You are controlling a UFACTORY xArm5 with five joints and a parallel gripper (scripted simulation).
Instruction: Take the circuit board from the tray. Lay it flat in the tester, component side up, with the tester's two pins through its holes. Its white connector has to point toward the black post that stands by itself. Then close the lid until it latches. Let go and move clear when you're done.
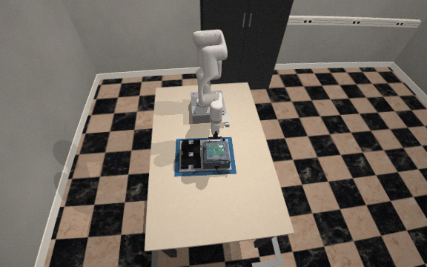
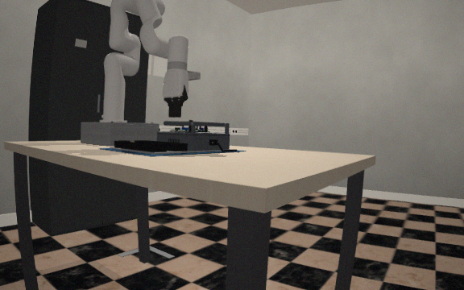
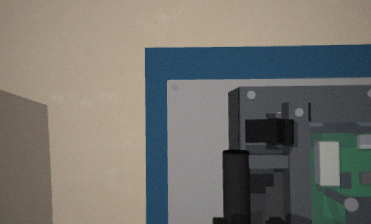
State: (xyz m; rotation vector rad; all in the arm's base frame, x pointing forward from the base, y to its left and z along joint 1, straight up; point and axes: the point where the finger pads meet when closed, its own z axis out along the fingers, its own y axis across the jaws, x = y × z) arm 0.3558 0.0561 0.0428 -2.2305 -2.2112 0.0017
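The green circuit board (image 1: 216,150) lies flat in the grey tester (image 1: 216,155), component side up. The tester's lid (image 2: 196,123) lies level over the board. In the wrist view the board (image 3: 346,177) shows at the right edge with its white connector (image 3: 329,162) toward the tester's rear side, near a dark block (image 3: 270,131). My gripper (image 1: 216,135) hangs a short way above the tester's rear edge; it also shows in the side view (image 2: 174,111). Its fingers are nearly together and hold nothing. One dark finger (image 3: 236,186) shows in the wrist view.
The black tray (image 1: 191,153) sits empty left of the tester on the blue mat (image 1: 204,171). The arm's grey base block (image 1: 203,111) stands just behind the mat. A dark cabinet (image 1: 247,37) stands behind the table.
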